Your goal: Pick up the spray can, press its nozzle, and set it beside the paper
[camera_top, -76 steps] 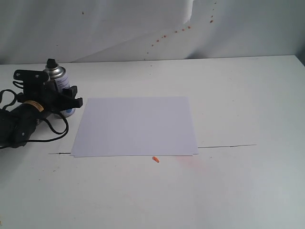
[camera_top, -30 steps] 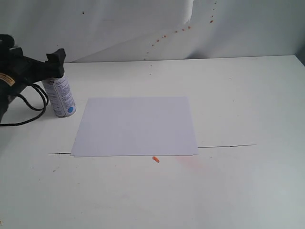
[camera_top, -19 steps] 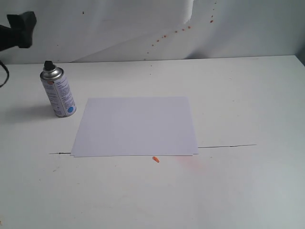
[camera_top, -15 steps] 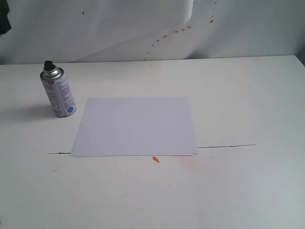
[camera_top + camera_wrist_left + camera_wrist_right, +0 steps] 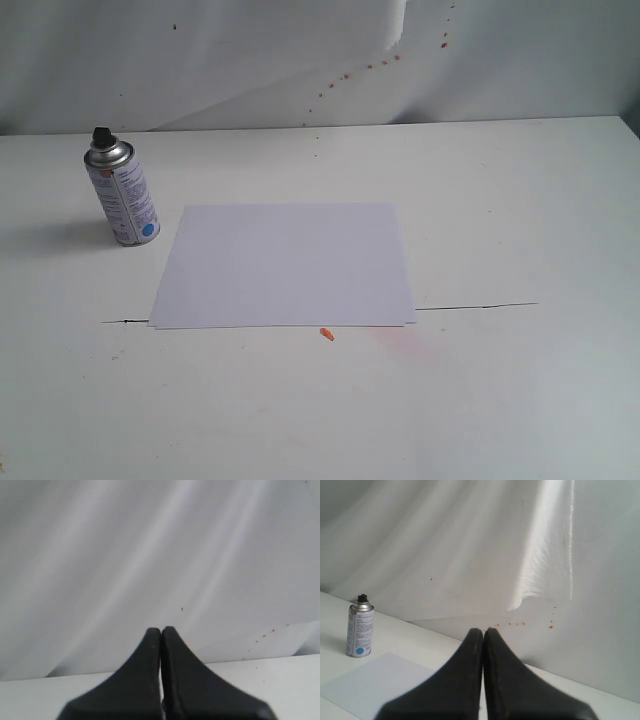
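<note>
The spray can (image 5: 122, 196) stands upright on the white table, just left of the paper (image 5: 285, 263), with its black nozzle (image 5: 101, 135) on top. The right wrist view also shows the spray can (image 5: 359, 630) and a corner of the paper (image 5: 380, 684). Neither arm appears in the exterior view. My left gripper (image 5: 161, 630) is shut on nothing and faces the white backdrop. My right gripper (image 5: 483, 631) is shut and empty too, well away from the can.
A small orange fleck (image 5: 326, 334) lies at the paper's near edge, beside a faint pink stain (image 5: 405, 343). A thin dark seam (image 5: 475, 306) runs across the table. A white cloth backdrop (image 5: 300, 60) with reddish spots hangs behind.
My left gripper let go of the spray can, rose up and to the left, and left the exterior view. The can stays upright beside the paper.
</note>
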You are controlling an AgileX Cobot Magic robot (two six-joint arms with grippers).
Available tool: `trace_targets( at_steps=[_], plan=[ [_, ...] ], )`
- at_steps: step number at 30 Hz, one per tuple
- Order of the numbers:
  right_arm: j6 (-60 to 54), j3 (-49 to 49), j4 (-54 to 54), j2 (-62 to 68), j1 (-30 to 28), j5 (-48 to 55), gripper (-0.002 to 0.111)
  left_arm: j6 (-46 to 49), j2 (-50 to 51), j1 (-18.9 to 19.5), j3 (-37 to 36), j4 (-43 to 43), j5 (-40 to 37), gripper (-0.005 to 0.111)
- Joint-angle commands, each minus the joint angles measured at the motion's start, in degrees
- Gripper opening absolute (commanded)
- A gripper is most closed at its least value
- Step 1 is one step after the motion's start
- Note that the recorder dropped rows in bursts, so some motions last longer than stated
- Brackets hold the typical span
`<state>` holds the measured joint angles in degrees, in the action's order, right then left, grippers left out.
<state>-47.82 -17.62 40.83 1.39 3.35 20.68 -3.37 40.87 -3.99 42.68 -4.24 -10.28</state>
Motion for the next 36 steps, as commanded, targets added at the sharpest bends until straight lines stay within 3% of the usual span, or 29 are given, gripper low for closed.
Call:
trace_targets(
  at_steps=[1,5,9,13,17,21,36],
  plan=[
    [0.04,0.41,-0.18,-0.19,0.16,-0.45,0.0,0.61,-5.03,0.08,-0.32,-0.86,-0.27,0.0],
    [0.04,0.41,-0.18,-0.19,0.16,-0.45,0.0,1.43,-8.68,0.08,-0.32,-1.76,-0.27,0.0],
    [0.04,0.41,-0.18,-0.19,0.16,-0.45,0.0,2.15,-11.42,0.08,-0.32,-8.23,-1.15,0.0],
    [0.04,0.41,-0.18,-0.19,0.16,-0.45,0.0,2.15,-12.8,0.08,-0.32,-11.57,-7.04,0.0],
    [0.04,0.41,-0.18,-0.19,0.16,-0.45,0.0,0.72,-15.48,4.51,-1.21,-11.47,-14.71,0.0],
    [0.04,0.41,-0.18,-0.19,0.16,-0.45,0.0,0.47,-18.26,6.38,-3.42,-13.46,-15.42,0.0],
    [0.04,0.41,-0.18,-0.19,0.16,-0.45,0.0,-1.07,-18.89,6.38,-6.66,-2.41,-15.04,0.0]
  ],
)
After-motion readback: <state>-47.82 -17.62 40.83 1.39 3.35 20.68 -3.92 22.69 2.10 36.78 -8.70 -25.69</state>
